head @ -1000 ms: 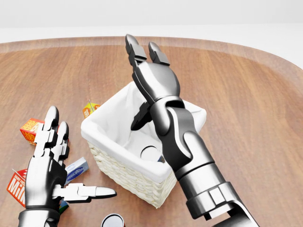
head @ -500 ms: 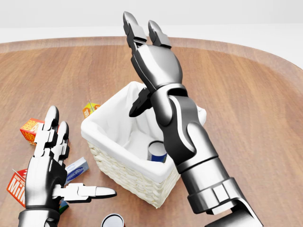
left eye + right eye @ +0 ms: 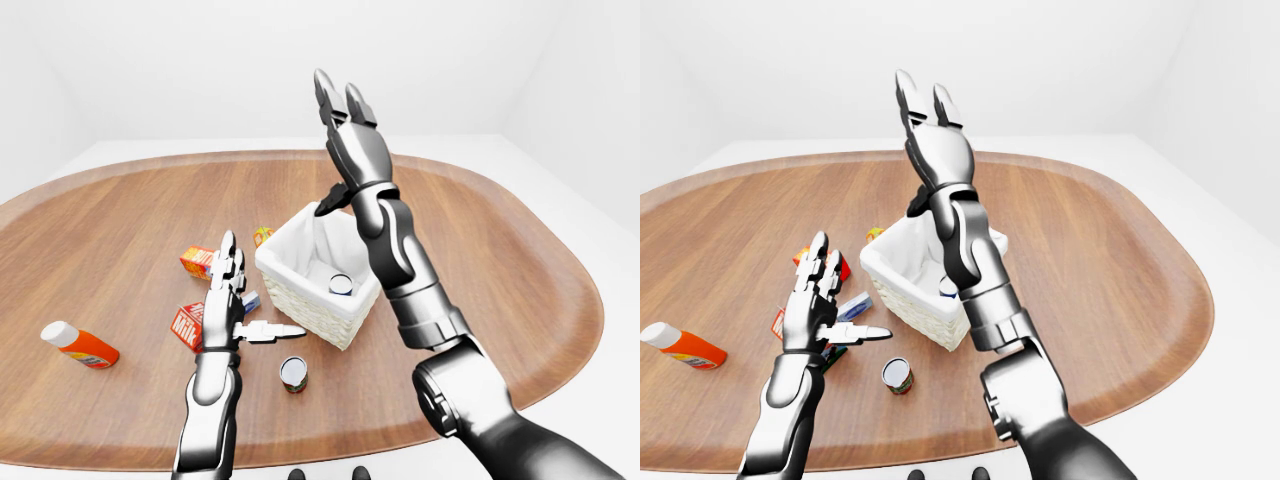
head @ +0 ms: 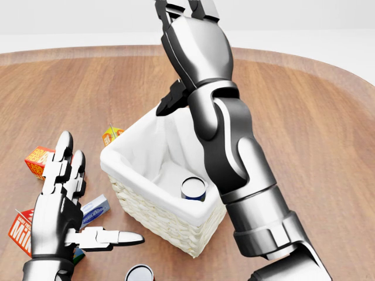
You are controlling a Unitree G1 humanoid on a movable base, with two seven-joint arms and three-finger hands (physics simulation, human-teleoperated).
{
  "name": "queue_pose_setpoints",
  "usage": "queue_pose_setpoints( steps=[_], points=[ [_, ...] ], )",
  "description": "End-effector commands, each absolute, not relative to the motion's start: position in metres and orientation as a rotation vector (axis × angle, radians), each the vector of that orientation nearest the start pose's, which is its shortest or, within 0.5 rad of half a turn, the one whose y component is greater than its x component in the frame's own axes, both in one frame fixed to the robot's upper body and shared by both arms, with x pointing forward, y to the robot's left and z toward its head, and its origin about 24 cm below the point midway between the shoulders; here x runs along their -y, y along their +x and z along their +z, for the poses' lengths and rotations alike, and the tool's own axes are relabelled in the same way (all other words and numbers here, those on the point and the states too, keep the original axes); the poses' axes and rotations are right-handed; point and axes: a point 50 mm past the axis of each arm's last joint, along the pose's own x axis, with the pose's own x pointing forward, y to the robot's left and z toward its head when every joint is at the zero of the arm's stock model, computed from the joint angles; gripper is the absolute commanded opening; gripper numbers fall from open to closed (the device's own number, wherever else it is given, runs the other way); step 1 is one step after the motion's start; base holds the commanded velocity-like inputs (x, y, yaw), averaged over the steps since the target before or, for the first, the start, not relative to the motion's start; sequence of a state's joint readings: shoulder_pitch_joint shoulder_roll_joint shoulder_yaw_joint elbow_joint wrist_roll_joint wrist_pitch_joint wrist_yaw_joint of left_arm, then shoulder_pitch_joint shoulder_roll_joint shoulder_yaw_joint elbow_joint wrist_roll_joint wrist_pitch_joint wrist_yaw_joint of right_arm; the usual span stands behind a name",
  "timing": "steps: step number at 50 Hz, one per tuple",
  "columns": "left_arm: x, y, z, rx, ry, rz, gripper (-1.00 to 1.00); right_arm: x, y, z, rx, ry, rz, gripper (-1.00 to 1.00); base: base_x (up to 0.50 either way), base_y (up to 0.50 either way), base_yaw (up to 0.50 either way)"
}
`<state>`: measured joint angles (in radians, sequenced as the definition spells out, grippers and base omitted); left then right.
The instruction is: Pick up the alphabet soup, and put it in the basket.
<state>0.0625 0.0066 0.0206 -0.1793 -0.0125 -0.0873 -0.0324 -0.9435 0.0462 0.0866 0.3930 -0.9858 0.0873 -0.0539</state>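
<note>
The alphabet soup point(image 4: 193, 188) stands inside the basket point(image 4: 153, 212) — task apparently done — right hand point(image 3: 350, 135) raised empty, fingers spread.

Right robot hand point(image 3: 345, 125) raised, fingers spread, left robot hand point(image 3: 228, 300) splayed

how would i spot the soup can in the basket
Find the white-lined wicker basket in the middle of the wooden table, beside the raised right arm. The can stands upright inside it. The other can stands out on the bare table, below the basket in the left-eye view.
</note>
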Motion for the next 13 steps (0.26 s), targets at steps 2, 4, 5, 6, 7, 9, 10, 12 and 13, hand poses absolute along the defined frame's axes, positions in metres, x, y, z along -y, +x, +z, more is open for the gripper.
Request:
queue_pose_setpoints(
  steps=[2,4,5,6,7,9,10,12,13],
  points=[
    [-0.157,0.24,0.077,0.205,0.003,0.004,1.0,0.039,0.356,0.265,0.696,-0.981,-0.074,1.0,0.0,0.0,0.0],
    [-0.157,0.239,0.077,0.206,0.004,0.003,1.0,0.04,0.353,0.27,0.717,-0.969,-0.09,1.0,0.0,0.0,0.0],
    [-0.157,0.239,0.077,0.206,0.004,0.003,1.0,0.04,0.353,0.27,0.717,-0.969,-0.09,1.0,0.0,0.0,0.0],
    [-0.157,0.24,0.076,0.202,0.003,0.003,1.0,0.039,0.351,0.274,0.732,-0.945,-0.093,1.0,0.0,0.0,0.0],
    [-0.157,0.24,0.076,0.202,0.003,0.003,1.0,0.039,0.351,0.274,0.733,-0.943,-0.093,1.0,0.0,0.0,0.0],
    [-0.157,0.24,0.076,0.201,0.004,0.003,1.0,0.034,0.345,0.285,0.776,-0.935,-0.087,1.0,0.0,0.0,0.0],
    [-0.157,0.239,0.076,0.202,0.004,0.003,1.0,0.032,0.343,0.288,0.787,-0.937,-0.08,1.0,0.0,0.0,0.0],
    [-0.157,0.239,0.076,0.202,0.004,0.003,1.0,0.03,0.338,0.295,0.817,-0.927,-0.081,1.0,0.0,0.0,0.0],
    [-0.157,0.239,0.076,0.202,0.003,0.004,1.0,0.027,0.335,0.299,0.832,-0.932,-0.074,1.0,0.0,0.0,0.0]
  ],
)
